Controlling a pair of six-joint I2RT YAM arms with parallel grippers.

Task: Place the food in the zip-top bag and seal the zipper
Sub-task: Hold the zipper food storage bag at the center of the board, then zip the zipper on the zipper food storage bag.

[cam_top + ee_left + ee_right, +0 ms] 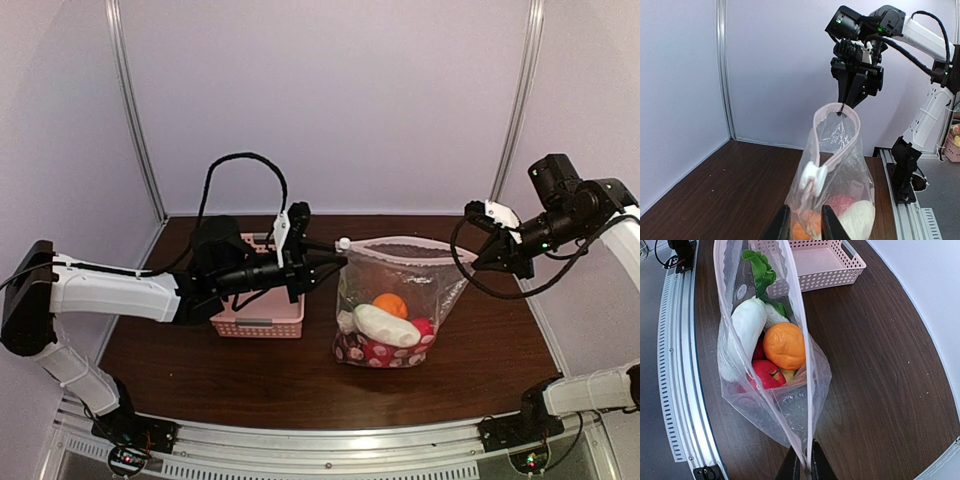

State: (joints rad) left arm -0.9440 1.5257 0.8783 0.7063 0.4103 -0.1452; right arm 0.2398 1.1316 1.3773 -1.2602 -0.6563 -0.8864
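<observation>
The right hand (pixel 801 467) is clenched on the corner of the zip-top bag (pixel 400 280), its two fingers pinching the plastic just below the mouth edge and holding that end up above the worktop (pixel 875 365). The left hand (pixel 805 212) is at the opposite end of the mouth, with one finger on each side of the bag's edge. The plastic lies in the narrow gap between them, but I cannot tell whether the fingers are pressing on it. A white slider (pixel 812 176) sits on the zipper (pixel 852 130) just above the left hand's fingertips. From there to the right hand the pale strip runs as an open loop, so the mouth is parted along most of its length. The bag hangs upright between the two hands, stretched at the top, with its bottom down on the worktop. The food is inside at the bottom: an orange (pixel 784 345) on top, a red apple (pixel 765 375) under it, a whitish-and-green piece (pixel 747 322) leaning against the side with its leaves up, and a sliver of yellow beside the apple. A pink basket (pixel 258 325) stands on the worktop near the bag on the left arm's side, apart from it.
</observation>
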